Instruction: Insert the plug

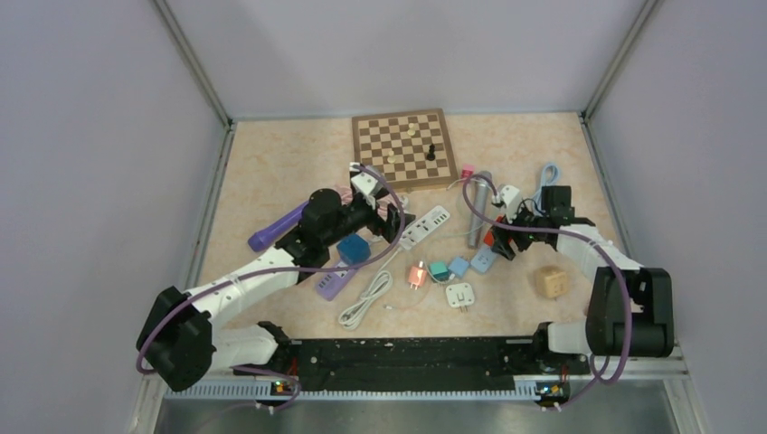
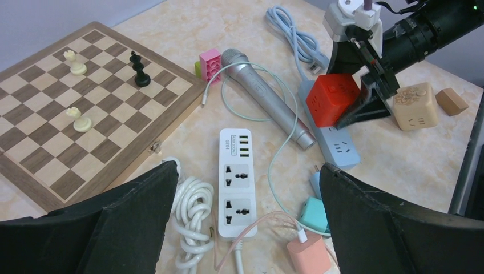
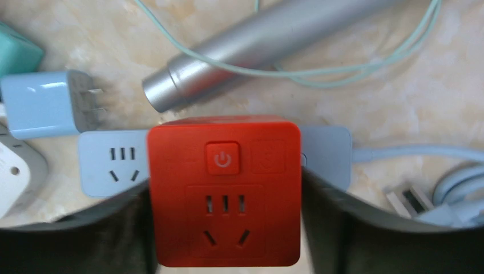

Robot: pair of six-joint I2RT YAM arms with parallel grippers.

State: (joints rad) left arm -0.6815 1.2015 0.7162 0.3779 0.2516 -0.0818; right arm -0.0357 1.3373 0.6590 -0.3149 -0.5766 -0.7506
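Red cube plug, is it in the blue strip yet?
Done: the right gripper has set down the red cube. In hand: it is letting go of the cube on the blue strip. Left: pushing it in; I can't tell whether it's seated. The left gripper hangs open.

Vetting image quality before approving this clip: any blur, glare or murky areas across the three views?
Top external: even light, sharp throughout. Left wrist: white power strip crisp, its own fingers nearly black, detail lost. Right wrist: red cube slightly soft, bright sheen along the silver microphone.

The white-shelled left arm (image 1: 244,282) and right arm (image 1: 592,246) have black joints, black bases and looping purple cables (image 1: 402,217).
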